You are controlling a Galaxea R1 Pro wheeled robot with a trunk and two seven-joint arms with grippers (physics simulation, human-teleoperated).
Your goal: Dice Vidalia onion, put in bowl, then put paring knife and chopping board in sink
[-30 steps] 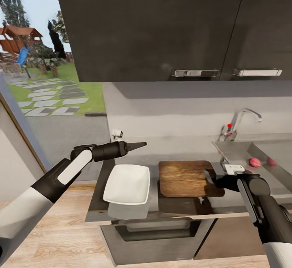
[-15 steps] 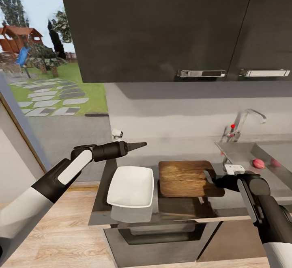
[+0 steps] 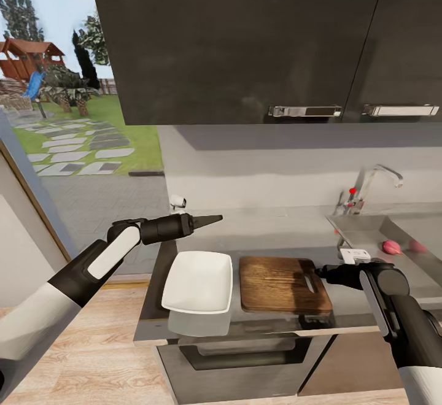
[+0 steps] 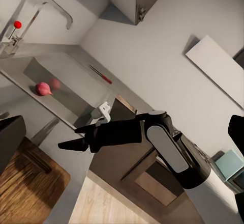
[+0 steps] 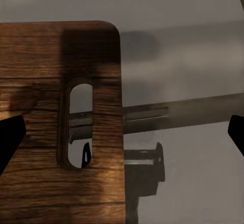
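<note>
Head view of the dark grey glossy countertop (image 3: 153,307), with the shallow white squarish bowl (image 3: 197,281) at 9 o'clock of the dark brown rectangular wooden chopping board (image 3: 283,284), the two lying just beside each other. The board lies flat, its slot handle hole (image 3: 309,283) at the end toward 3 o'clock, where the right gripper (image 3: 320,270) hovers just beyond the edge; in the right wrist view the slot (image 5: 79,125) sits between the two dark fingertips (image 5: 11,135), which stand wide apart at the frame margins and hold nothing. The left gripper (image 3: 212,218) hangs above the bowl's far rim, its jaws standing wide apart — nothing held. The small pinkish-red Vidalia onion (image 3: 391,246) rests in the rectangular stainless-steel sink (image 3: 362,230) at 3 o'clock of the board, below the chrome tap (image 3: 368,185); the slim red-handled paring knife (image 4: 101,75) lies on the worktop beyond the basin, seen from the left wrist. The step in hand appears to be fetching the onion: the right arm is best swung toward 3 o'clock over the basin wall, jaws kept wide, then lowered straight onto the round bulb — closing gently, since it may roll on the steel.
</note>
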